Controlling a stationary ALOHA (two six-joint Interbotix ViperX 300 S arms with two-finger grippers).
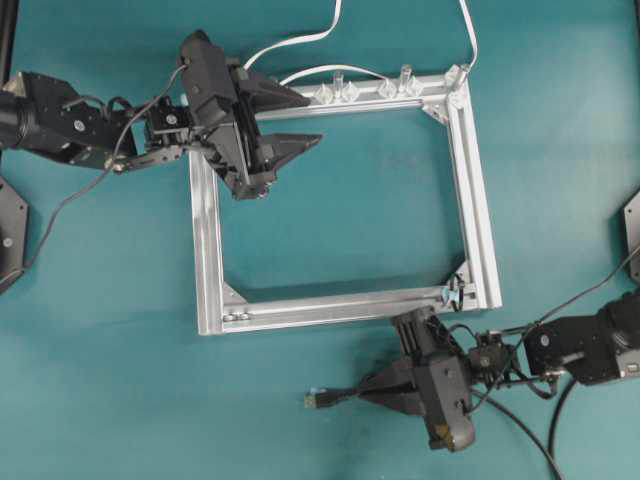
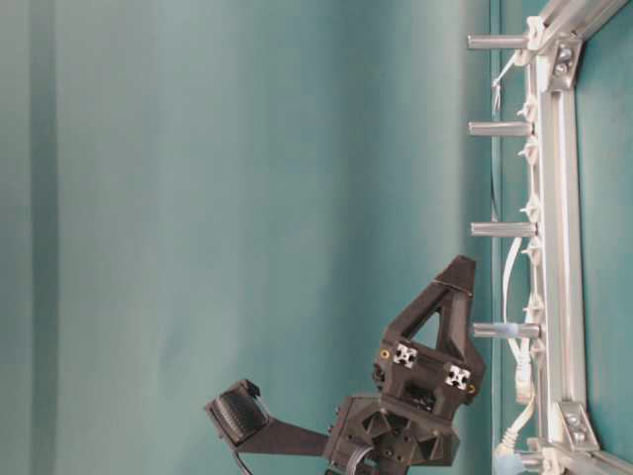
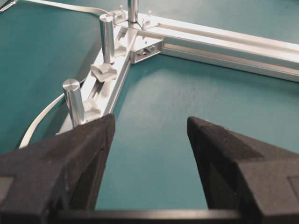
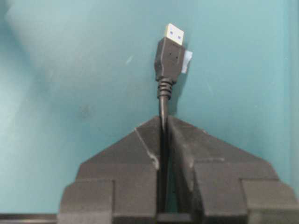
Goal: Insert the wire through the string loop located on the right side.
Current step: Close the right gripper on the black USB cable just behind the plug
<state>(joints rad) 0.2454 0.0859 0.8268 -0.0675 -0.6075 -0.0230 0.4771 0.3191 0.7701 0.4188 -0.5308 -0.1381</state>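
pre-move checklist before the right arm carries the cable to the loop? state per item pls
1. Right gripper shut on the thin black wire: ok.
2. Wire's rectangular black-and-metal USB plug sticks out past the fingertips, free to lead: ok.
3. Tiny black string loop at the near right corner of the square aluminium frame located: ok; how far it gapes: cannot tell.
4. Plug aimed at the loop: not ok, it points away from the frame in the overhead view.
5. Left gripper open, empty, at the far left corner away from the loop: ok.

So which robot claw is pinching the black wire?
The right gripper, below the frame; its jaws are shut on the wire. The left gripper is wide open, holding nothing.
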